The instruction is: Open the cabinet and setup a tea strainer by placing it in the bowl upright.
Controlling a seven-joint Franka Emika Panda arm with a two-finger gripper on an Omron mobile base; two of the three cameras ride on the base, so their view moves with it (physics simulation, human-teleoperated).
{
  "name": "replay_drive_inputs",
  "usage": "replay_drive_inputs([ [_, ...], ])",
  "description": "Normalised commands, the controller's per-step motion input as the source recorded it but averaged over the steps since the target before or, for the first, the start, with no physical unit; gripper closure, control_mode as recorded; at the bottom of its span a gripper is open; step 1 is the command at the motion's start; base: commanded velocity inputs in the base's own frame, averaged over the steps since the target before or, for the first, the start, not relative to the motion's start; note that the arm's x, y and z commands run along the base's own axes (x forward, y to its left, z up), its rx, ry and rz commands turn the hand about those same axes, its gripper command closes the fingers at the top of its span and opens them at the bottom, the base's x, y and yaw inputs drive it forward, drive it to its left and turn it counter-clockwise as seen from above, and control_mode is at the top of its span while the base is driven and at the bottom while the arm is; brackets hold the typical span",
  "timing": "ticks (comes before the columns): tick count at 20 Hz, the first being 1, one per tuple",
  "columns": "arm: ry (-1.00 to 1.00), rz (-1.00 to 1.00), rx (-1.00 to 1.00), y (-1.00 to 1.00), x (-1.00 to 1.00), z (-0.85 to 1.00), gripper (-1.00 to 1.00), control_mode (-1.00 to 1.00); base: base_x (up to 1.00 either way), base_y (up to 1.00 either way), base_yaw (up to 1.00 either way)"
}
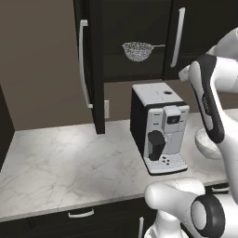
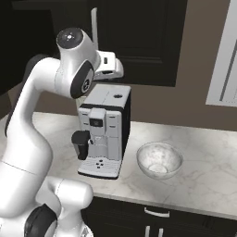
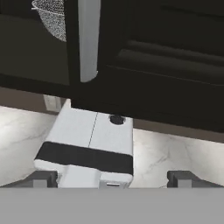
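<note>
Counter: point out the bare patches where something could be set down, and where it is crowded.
The white marble counter has its widest free patch left of the white and black coffee machine, under the open black cabinet door. Another lies right of the white-grey marbled bowl, toward the window. The strip between machine and bowl is narrow, with the white arm above it.

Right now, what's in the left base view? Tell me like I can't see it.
A silver tea strainer sits inside the open black cabinet, above a coffee machine on a marble counter. The robot's white arm rises at the right, partly hiding a bowl.
</note>
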Motion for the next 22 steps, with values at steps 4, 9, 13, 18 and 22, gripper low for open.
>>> replay_drive_inputs([
  [4,-0.18,-0.27,0.04,0.16,0.11,0.36,-1.00,-1.00,0.00,0.00,0.00],
  [9,-0.14,-0.15,0.07,0.24,0.08,0.22,-1.00,-1.00,0.00,0.00,0.00],
  [13,0.00,-0.01,0.32,-0.07,0.21,0.01,-1.00,-1.00,0.00,0.00,0.00],
  [18,-0.07,0.02,0.04,0.04,0.09,0.00,-1.00,-1.00,0.00,0.00,0.00],
  [22,-0.05,0.06,-0.08,0.23,0.22,0.04,-1.00,-1.00,0.00,0.00,0.00],
])
